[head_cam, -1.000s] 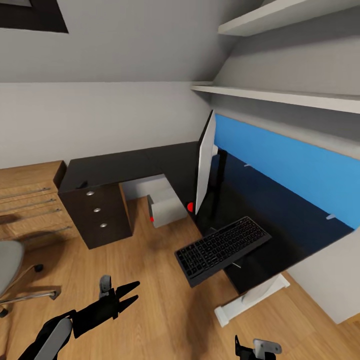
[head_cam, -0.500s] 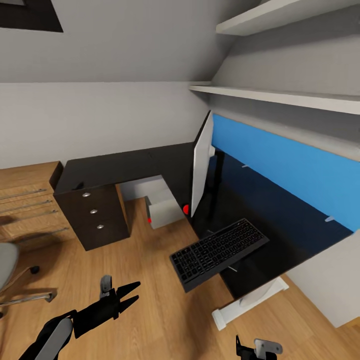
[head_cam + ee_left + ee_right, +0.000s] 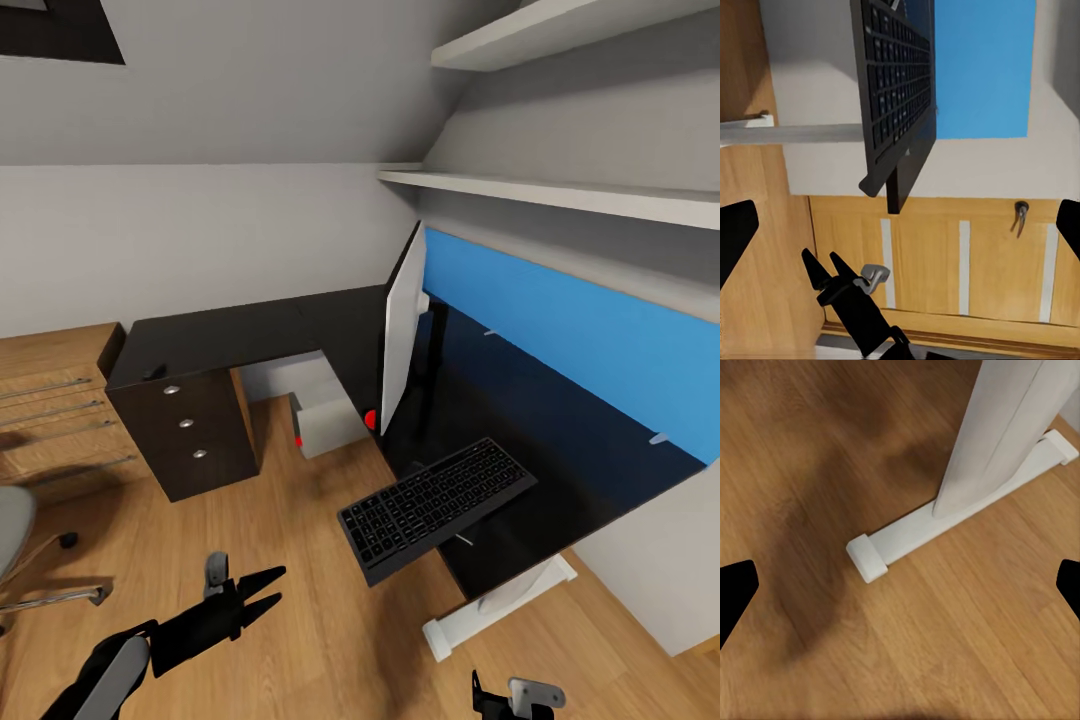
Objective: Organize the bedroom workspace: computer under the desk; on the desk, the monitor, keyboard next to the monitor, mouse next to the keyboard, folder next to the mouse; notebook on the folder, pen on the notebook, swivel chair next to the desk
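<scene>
Resting on the near part of the black L-shaped desk, the slim black-framed keyboard with black keys lies askew, its near-left corner jutting past the desktop edge over the wooden floor. Just beyond it you see the large flat monitor edge-on, upright on the desk, a red dot at its lower near corner. Behind both runs the blue back panel. Under the desk's far corner sits the light grey box-shaped computer tower. Left of that stands the black three-drawer unit. The white desk leg meets the floor near your right side. At far left, a grey seat edge of the swivel chair shows.

Your left gripper hangs over bare floor, fingers apart, nothing between them. Your right gripper is low at near right, fingers apart, nothing held.
</scene>
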You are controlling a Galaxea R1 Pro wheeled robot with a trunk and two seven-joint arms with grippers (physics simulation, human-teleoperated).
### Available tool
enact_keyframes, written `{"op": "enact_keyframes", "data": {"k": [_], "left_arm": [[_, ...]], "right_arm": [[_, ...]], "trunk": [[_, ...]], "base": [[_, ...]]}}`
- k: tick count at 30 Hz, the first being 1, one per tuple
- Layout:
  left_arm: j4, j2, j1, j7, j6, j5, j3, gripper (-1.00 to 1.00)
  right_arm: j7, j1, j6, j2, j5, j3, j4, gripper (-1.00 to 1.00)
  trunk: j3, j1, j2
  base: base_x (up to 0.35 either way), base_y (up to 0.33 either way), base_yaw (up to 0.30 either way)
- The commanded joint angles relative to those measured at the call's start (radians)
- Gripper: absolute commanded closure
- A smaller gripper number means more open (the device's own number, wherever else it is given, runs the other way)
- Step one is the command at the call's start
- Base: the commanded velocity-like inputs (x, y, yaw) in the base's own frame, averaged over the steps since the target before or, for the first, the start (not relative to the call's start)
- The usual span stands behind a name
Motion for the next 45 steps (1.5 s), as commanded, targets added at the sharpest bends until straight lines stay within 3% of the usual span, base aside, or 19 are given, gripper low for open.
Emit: {"op": "enact_keyframes", "data": {"k": [1,11,31,45], "left_arm": [[0.000,0.002,-0.001,0.000,0.005,0.006,-0.006,-1.00],[-0.001,0.013,-0.001,0.003,0.005,0.004,-0.024,-1.00],[-0.005,0.032,-0.001,0.001,0.007,0.006,-0.025,-1.00],[-0.009,0.030,-0.001,-0.002,0.008,0.008,-0.029,-1.00]], "right_arm": [[-0.007,-0.001,-0.003,0.000,0.010,-0.005,0.002,-1.00],[-0.007,0.000,-0.003,0.000,0.010,-0.005,0.002,-1.00],[-0.007,0.000,-0.003,-0.007,0.010,-0.005,0.002,-1.00],[-0.007,-0.001,-0.004,-0.007,0.009,-0.005,0.002,-1.00]], "trunk": [[-0.001,0.000,-0.001],[-0.001,0.000,-0.001],[-0.064,0.077,-0.141],[-0.064,0.077,-0.141]], "base": [[0.000,0.000,0.000],[0.000,0.000,0.000],[0.000,0.000,0.000],[0.000,0.000,-0.067]]}}
